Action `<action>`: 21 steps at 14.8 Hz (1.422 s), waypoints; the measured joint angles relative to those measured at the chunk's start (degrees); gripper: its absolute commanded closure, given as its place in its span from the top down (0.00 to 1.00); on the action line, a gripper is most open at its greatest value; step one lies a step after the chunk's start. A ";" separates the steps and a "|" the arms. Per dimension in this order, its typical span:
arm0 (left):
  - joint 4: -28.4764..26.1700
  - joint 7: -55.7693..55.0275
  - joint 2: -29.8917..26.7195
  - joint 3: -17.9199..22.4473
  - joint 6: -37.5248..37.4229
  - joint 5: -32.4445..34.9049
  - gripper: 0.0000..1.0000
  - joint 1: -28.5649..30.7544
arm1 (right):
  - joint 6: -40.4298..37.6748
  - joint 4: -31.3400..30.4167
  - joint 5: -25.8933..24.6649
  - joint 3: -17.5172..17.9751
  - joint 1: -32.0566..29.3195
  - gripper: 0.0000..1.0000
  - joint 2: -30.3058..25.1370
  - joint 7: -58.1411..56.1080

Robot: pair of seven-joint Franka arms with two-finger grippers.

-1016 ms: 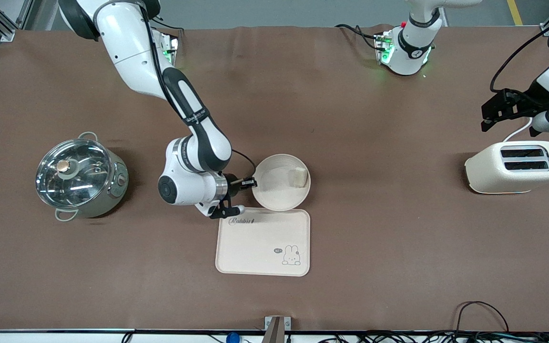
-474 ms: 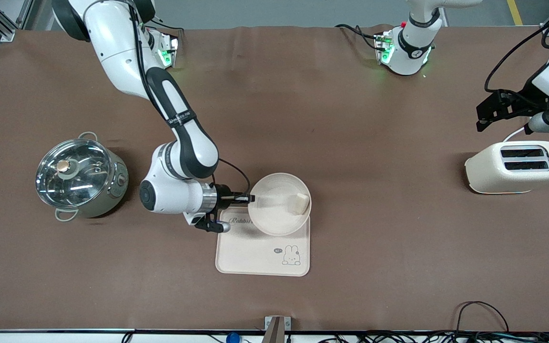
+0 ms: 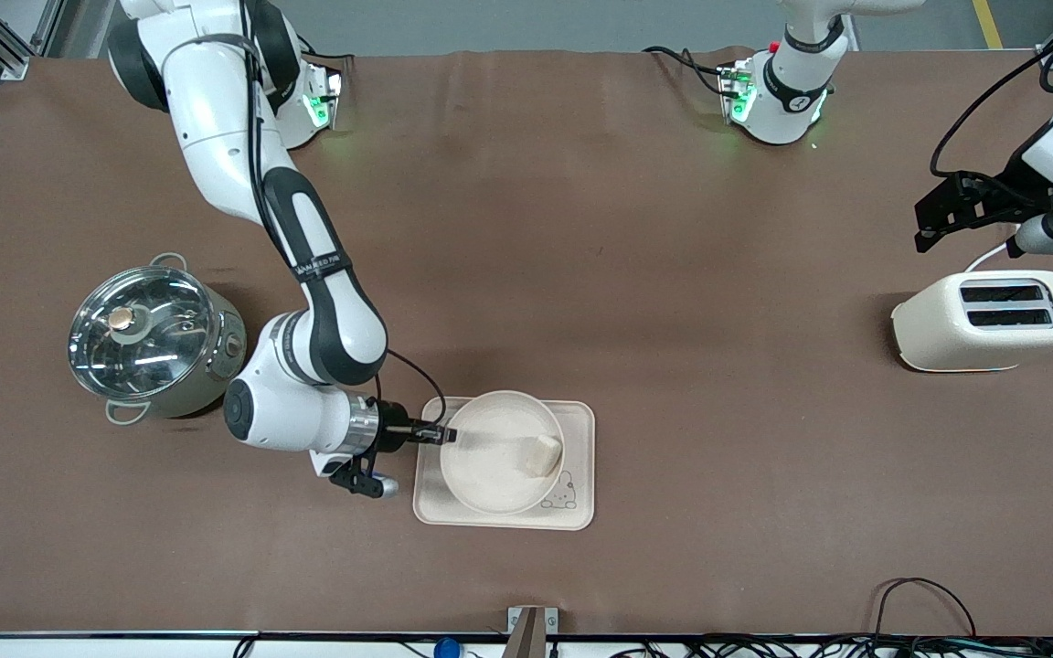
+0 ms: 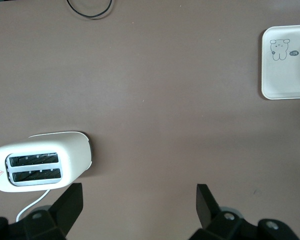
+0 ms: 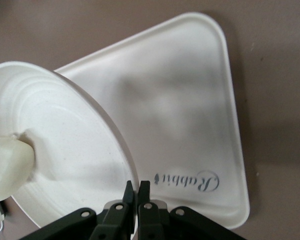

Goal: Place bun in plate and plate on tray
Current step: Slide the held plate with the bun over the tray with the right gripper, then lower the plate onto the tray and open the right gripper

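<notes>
1. Front view: a matte brown cloth covers the table [image 3: 636, 274]. The cream rectangular tray [image 3: 579, 457], smooth with rounded corners, serves as the landmark. The round, shallow cream-white plate [image 3: 490, 457] is over the tray, hiding most of its surface and part of the small rabbit drawing; whether the plate rests on the tray or hangs just above it cannot be told here. The small pale cream lump of a bun [image 3: 543, 454] lies in the plate, at the side toward the left arm's end of the table. The right gripper [image 3: 447, 436] is clamped shut on the plate's rim, at the tray's edge toward the right arm's end. A shiny steel pot with a glass lid [image 3: 154, 340] stands well apart from the tray, toward the right arm's end. A glossy cream two-slot toaster [image 3: 989, 320] stands well apart toward the left arm's end, and the left gripper [image 3: 938, 212] waits above the table beside it, partly cut off by the picture's edge.

2. Left wrist view: the left gripper's [image 4: 137, 207] two black fingers are spread wide with nothing between them. The toaster [image 4: 40, 162] and two corners of the tray [image 4: 285, 85] show; the tray is cut off at the edge.

3. Right wrist view: the right gripper [image 5: 136, 192] pinches the plate's [image 5: 80, 165] thin raised rim. The plate is tilted over the tray [image 5: 190, 110], whose "Rabbit" lettering shows. The bun [image 5: 10, 167] is partly cut off.
</notes>
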 measured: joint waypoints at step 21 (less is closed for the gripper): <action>0.05 0.00 0.00 -0.03 -0.06 0.00 1.00 -0.06 | 7.95 4.25 -3.21 -0.06 1.46 1.00 7.30 0.00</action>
